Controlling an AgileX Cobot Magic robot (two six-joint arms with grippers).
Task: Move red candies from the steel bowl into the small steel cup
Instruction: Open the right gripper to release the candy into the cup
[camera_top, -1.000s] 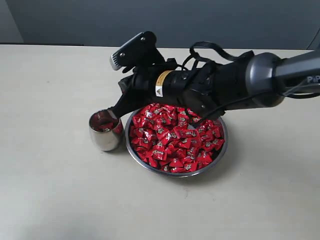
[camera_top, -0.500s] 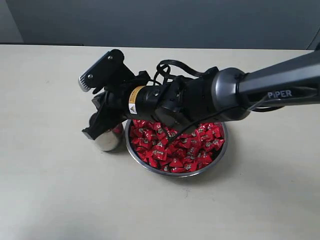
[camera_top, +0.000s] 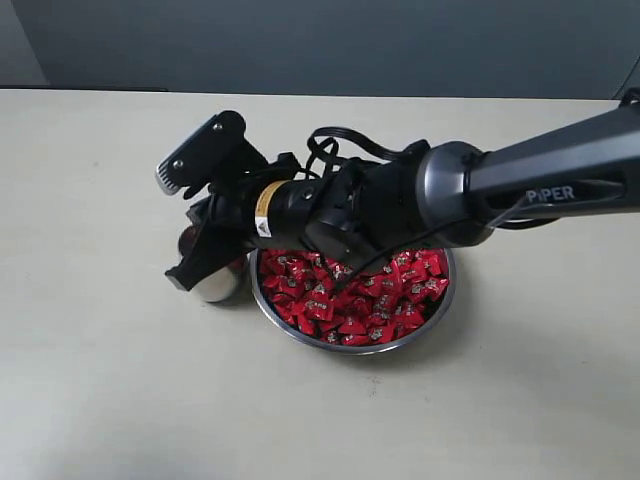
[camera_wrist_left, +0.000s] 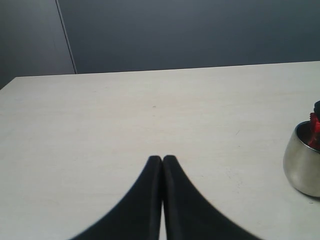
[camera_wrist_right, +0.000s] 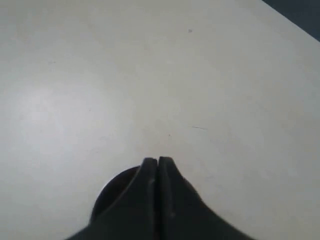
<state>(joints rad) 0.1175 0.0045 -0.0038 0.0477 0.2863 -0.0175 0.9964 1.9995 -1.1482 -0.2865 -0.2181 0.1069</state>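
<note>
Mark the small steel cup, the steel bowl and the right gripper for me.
small steel cup (camera_wrist_left: 302, 167), left wrist view, outer side wall.
steel bowl (camera_top: 372, 349), exterior view, bare front rim.
right gripper (camera_wrist_right: 158, 161), right wrist view, between the shut fingertips.

right arm (camera_top: 420, 200) spans frame centre above steel bowl (camera_top: 350, 347), right gripper (camera_top: 183, 276) sits over small steel cup (camera_top: 222, 288) mouth at centre left, open table (camera_top: 110, 400) along bottom and far left

the right arm (camera_top: 540, 180) is a dark grey tube lettered "piper" in white; its wrist is black, with looped black cables (camera_top: 335, 140), a yellow-and-white label (camera_top: 262, 200) and a grey camera block (camera_top: 192, 155). the right tool (camera_top: 183, 274) and left tool (camera_wrist_left: 162, 160) have smooth black tapered fingers (camera_wrist_right: 172, 200).
</note>
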